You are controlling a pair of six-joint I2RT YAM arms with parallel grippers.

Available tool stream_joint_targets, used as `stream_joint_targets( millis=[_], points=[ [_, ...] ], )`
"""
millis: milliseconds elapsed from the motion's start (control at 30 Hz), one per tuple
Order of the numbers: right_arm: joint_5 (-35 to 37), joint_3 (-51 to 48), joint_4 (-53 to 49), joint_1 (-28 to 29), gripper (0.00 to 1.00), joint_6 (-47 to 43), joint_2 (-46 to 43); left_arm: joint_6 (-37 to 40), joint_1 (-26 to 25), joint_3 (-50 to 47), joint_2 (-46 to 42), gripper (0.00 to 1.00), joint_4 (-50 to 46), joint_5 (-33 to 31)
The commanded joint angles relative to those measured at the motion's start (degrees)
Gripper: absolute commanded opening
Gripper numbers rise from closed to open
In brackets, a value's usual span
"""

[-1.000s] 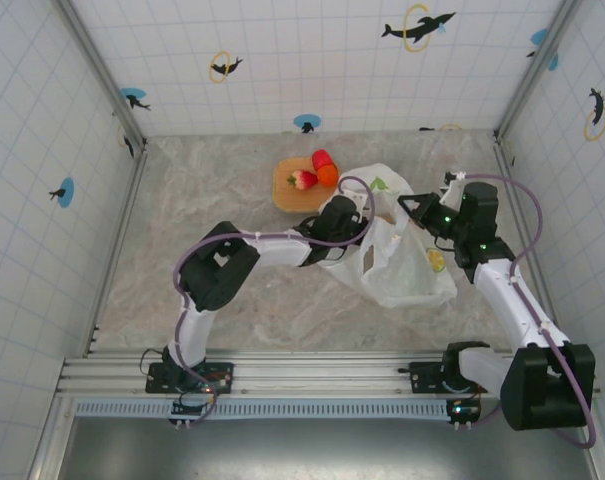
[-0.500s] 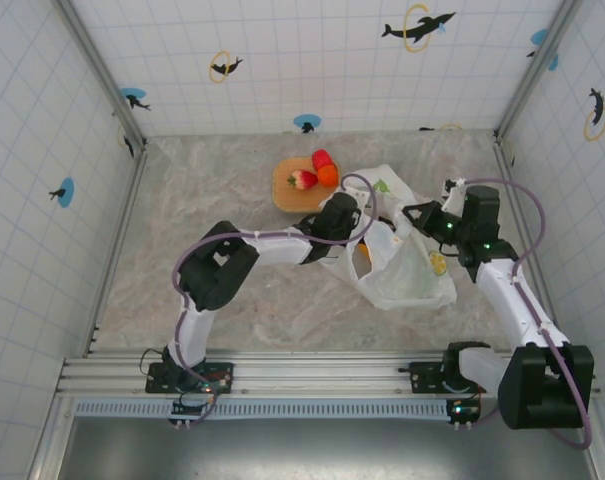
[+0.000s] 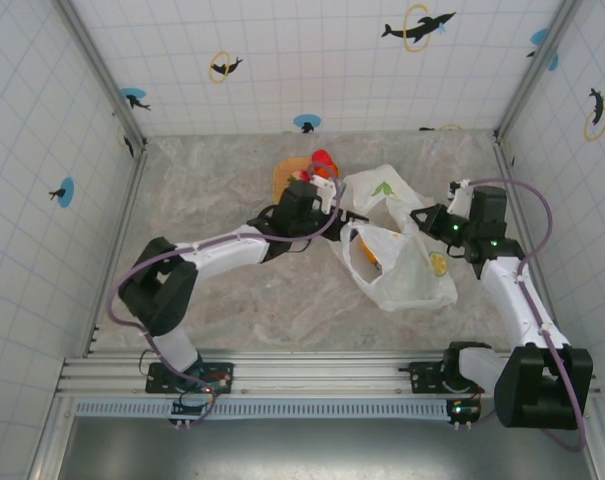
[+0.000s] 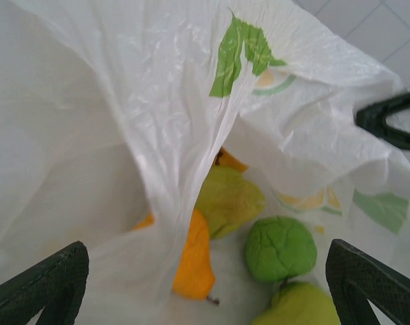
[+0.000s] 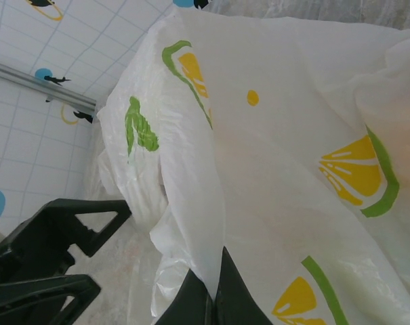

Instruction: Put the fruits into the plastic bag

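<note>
Item: plastic bag (image 3: 402, 275), translucent white w/ lemon-slice print, lying on marble bench (image 3: 212, 190), right of centre, mouth open

Right hand (image 5: 210, 292): jaws closed, pinching a fold of the bag's rim

Left hand (image 4: 203, 249): jaws spread wide, nothing held, facing bag mouth, just beside wooden plate (image 3: 282, 172)

Contents of bag, per left wrist view: orange fruit (image 4: 191, 264); yellow-green pear (image 4: 228, 200); round green fruit (image 4: 280, 247); second yellow-green fruit (image 4: 296, 311) at btm edge

Outside bag: red fruit (image 3: 324, 158) at plate's far right edge

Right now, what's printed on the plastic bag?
Yellow lemon slices, green leaves on the plastic bag; right wrist view.
</note>
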Motion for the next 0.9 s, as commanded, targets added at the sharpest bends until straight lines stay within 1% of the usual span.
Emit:
stream_joint_targets(
  millis=[0,67,167,233,400,500,567,633,700,733,800,867],
  points=[
    [-0.75,1.47,-1.21,-0.32,0.00,-1.56,0.41,4.42,1.91,-3.08,-5.28,0.91,-7.59,0.45],
    [-0.74,1.15,-0.84,-0.32,0.00,-1.49,0.46,2.74,3.18,-5.55,-8.00,0.91,-8.20,-0.79],
    [-0.65,1.04,-0.51,-0.30,0.00,-1.45,0.85,-1.66,5.46,-10.64,-11.25,0.91,-6.52,-0.81],
    [-0.60,1.33,-0.51,-0.32,0.00,-1.54,1.09,-4.63,6.66,-12.68,-12.44,0.91,-5.59,-2.58],
    [-0.13,2.76,-1.53,-0.37,0.00,-2.41,1.34,-7.19,10.17,-12.44,-11.80,0.91,-6.08,-8.54],
    [0.46,3.60,-2.88,-0.41,0.00,-3.45,1.25,-8.00,12.75,-10.50,-9.88,0.91,-5.87,-10.33],
    [0.83,3.68,-3.37,-0.57,0.00,-3.99,0.91,-5.32,13.50,-8.07,-7.79,0.91,-6.64,-13.23],
    [0.88,3.62,-3.56,-0.75,0.00,-4.29,0.63,0.63,13.70,-4.06,-4.42,0.92,-9.16,-18.57],
    [0.65,3.60,-3.59,-1.02,0.00,-4.29,0.54,7.58,13.85,-1.11,-0.94,0.92,-10.27,-22.40],
    [0.43,3.66,-3.59,-1.19,0.00,-4.38,0.54,12.14,13.94,0.14,1.01,0.93,-10.60,-23.66],
    [0.11,3.79,-3.67,-1.44,0.00,-4.60,0.59,18.67,14.21,2.74,4.61,0.94,-11.37,-24.32],
    [-0.03,3.78,-3.72,-1.85,0.00,-4.80,0.71,23.72,14.26,5.82,8.15,0.94,-12.85,-24.27]
  ],
)
